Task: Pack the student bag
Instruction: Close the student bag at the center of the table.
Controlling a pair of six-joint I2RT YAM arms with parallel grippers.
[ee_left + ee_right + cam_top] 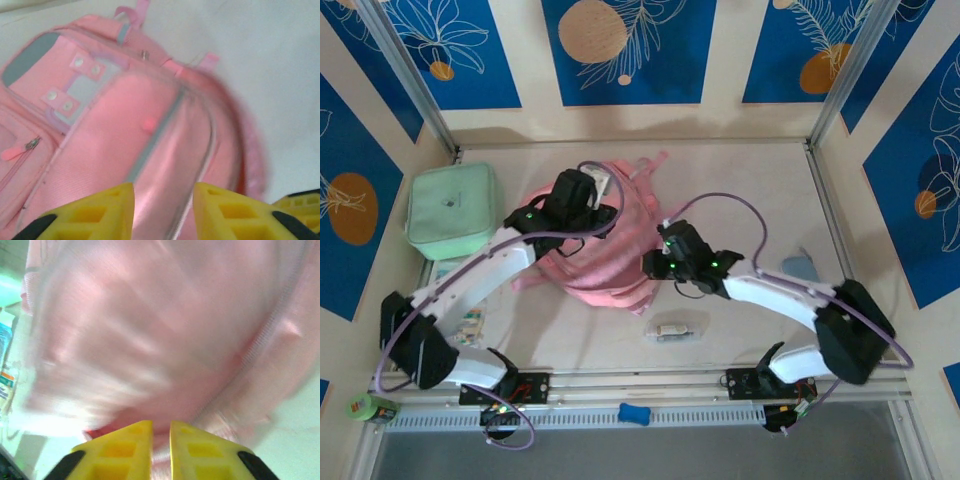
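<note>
Bag: the pink bag (605,265) lies flat in the middle of the bench (750,180), front pockets up, straps toward the far side.
Bag opening: in the left wrist view a zip line runs along the top edge of the bag; whether the main part is open I cannot tell, and I see nothing inside it.
Left tool: the left tool (164,192) hovers over the top of the bag. Its jaws stand apart, the pink fabric shows behind the gap, and nothing is clamped.
Right tool: the right tool (161,427) is at the right edge of the bag. Only a narrow gap is between its jaws, and the view is blurred, so I cannot tell if it pinches the fabric.
Outside, left: a mint case (453,210) lies just beside the bag, and some small items (470,322) lie near the left arm.
Outside, front: 1 clear packet (675,330) lies on the bench near the bag.
Outside, right: 1 blue piece (803,268) lies well apart from the bag.
Done: I judge that very little is done; at most the bag is being opened or held.
Left: the items on the bench must go in, and then the bag must be closed.
</note>
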